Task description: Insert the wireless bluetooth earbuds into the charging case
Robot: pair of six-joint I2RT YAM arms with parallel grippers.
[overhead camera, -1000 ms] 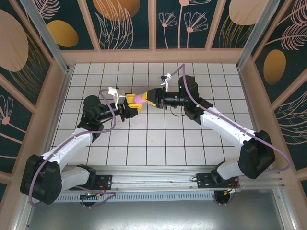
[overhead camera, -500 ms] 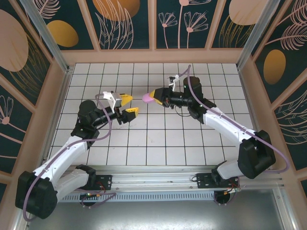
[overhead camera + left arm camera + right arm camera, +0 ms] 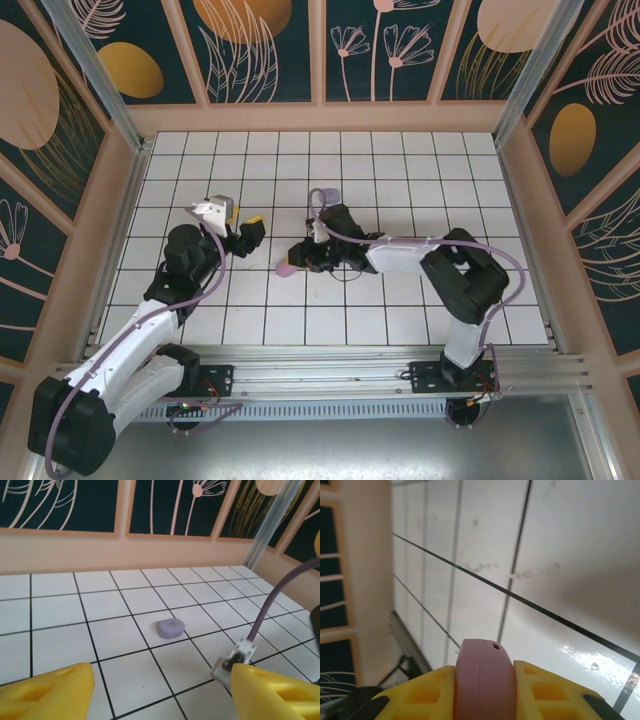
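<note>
Right wrist view: the right claw (image 3: 483,675) is clamped on a pink case (image 3: 482,655) held on edge. Its thin rim faces the camera and its lower part is cut off by the frame's bottom. From the top external view, the case is a small pink blob left of centre. In the left wrist view, the left claw (image 3: 160,690) has its fingers apart and tips cropped. A lavender case (image 3: 171,627) lies flat on the bench (image 3: 50,610) at centre frame, long axis left-right.

White black-gridded tabletop (image 3: 350,160) enclosed by peach-framed dark floral wall panels (image 3: 265,50).
</note>
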